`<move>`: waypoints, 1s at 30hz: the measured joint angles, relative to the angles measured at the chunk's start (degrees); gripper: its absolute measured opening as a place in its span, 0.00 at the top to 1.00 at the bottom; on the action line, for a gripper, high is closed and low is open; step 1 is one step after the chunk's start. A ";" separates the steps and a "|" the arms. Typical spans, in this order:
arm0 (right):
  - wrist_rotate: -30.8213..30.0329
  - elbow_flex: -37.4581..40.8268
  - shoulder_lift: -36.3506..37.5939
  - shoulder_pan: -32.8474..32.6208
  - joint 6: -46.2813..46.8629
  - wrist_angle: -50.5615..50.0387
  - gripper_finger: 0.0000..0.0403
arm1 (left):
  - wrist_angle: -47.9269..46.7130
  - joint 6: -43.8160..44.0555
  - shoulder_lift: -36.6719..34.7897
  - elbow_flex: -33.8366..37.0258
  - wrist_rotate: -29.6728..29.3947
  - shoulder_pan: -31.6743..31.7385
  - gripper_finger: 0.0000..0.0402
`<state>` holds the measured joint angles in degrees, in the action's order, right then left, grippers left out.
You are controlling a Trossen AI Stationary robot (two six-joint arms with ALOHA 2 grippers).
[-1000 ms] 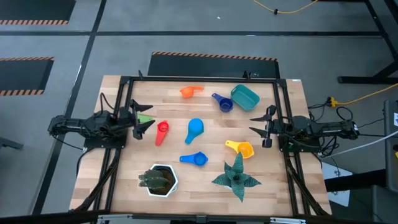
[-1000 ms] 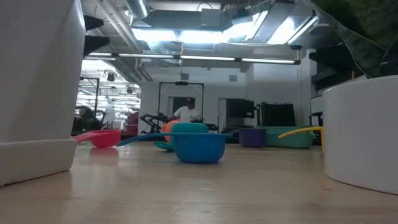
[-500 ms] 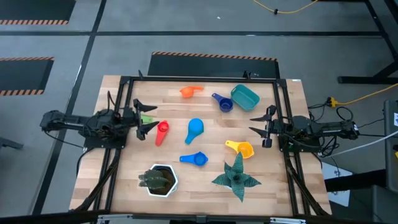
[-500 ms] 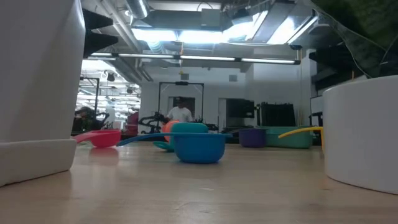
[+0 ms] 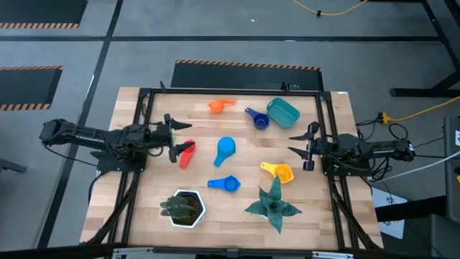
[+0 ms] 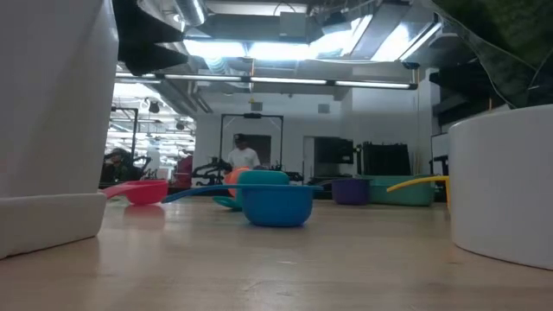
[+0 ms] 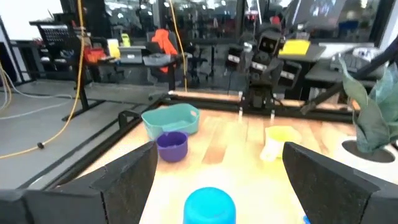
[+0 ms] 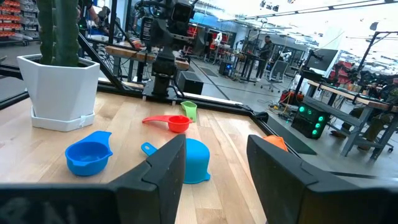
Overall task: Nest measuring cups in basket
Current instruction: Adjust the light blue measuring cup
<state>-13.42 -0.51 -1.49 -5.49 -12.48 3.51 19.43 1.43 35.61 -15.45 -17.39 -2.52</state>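
High view: left claw (image 5: 176,139) held wide apart over red cup (image 5: 187,152), likely for grasp. Right claw (image 5: 296,144) parked partly apart at desk (image 5: 237,208) edge. Cups scattered; basket (image 5: 283,111) empty.

White hexagonal pot (image 5: 185,208) holding a dark plant, near table's front edge | green star-shaped leafy plant (image 5: 273,204) to its right | person (image 6: 243,155) in room behind
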 joint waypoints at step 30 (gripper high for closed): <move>0.01 0.00 0.00 0.00 0.01 -0.02 0.56 | -0.46 -0.11 35.47 -11.25 0.57 -2.61 0.16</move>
<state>-13.41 -0.51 -1.50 -5.50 -12.47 3.49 18.97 1.32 71.08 -26.70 -16.82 -5.13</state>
